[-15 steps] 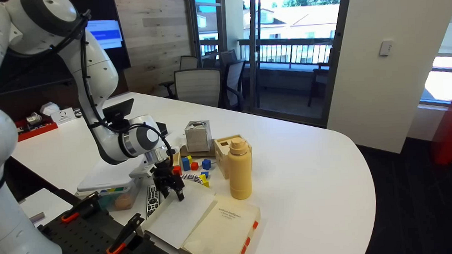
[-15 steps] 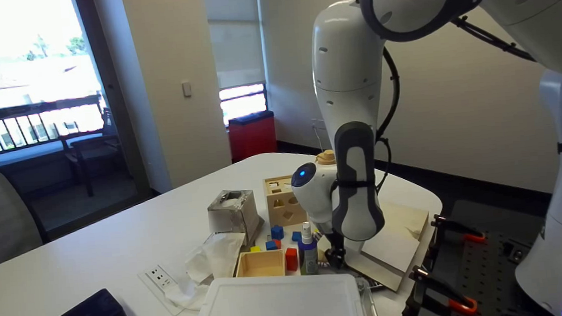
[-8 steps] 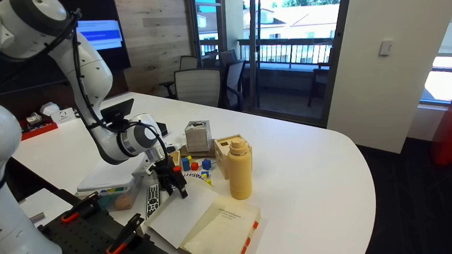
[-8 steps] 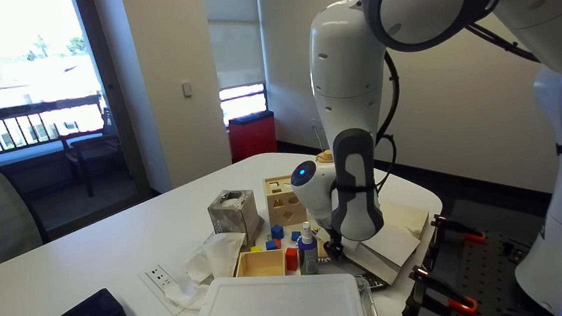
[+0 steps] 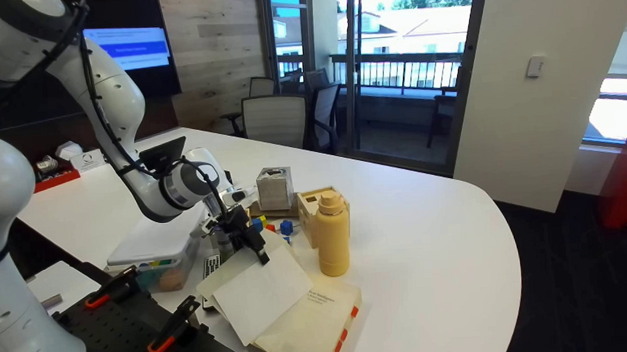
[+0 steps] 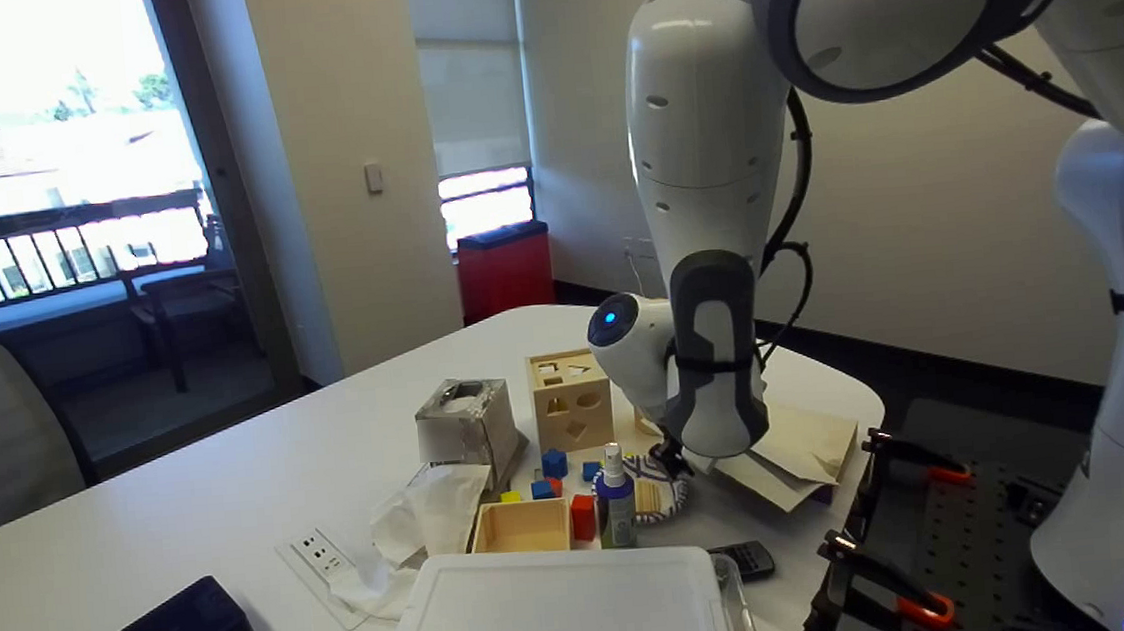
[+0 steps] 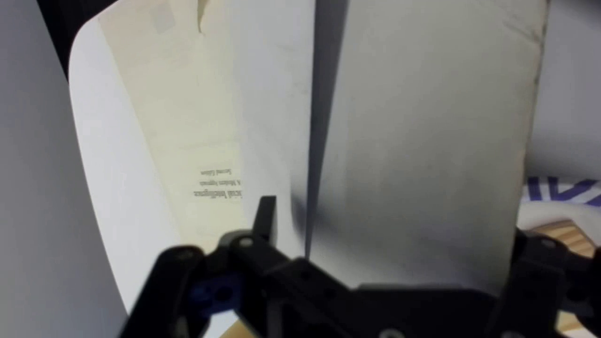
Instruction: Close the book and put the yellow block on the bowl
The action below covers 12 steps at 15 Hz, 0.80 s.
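Note:
The book lies open on the table, and its left cover and a loose white page are tilted up; it also shows in an exterior view. In the wrist view my gripper is open, with the raised cover between its fingers; the right fingertip is hidden behind the cover. The gripper is at the cover's far edge. The bowl, pale with a blue-purple pattern, is beside the gripper, and its rim shows in the wrist view. A yellow block lies among other blocks.
A tan bottle stands beside the book. Behind are a wooden shape box and a tissue box. A spray bottle, wooden tray, white-lidded bin and remote are close by.
My gripper has risen and moved across toward the tan bottle's side. The cover and white page have tilted up and swung toward the right-hand pages. More of the bowl and remote shows.

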Each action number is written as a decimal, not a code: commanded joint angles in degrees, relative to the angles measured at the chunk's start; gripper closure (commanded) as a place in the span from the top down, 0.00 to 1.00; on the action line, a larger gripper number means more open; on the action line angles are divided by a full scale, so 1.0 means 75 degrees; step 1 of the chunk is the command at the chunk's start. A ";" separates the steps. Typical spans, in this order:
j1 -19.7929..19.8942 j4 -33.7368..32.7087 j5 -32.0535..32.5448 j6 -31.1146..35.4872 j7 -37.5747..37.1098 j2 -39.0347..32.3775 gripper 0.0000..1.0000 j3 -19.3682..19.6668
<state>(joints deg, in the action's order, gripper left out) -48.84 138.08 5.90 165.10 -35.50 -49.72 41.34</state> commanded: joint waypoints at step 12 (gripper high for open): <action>-0.1022 0.0778 -0.1424 -0.0151 -0.0145 0.0078 1.00 0.2786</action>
<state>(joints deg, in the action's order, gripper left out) -55.16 141.83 -2.84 164.95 -35.57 -49.73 58.76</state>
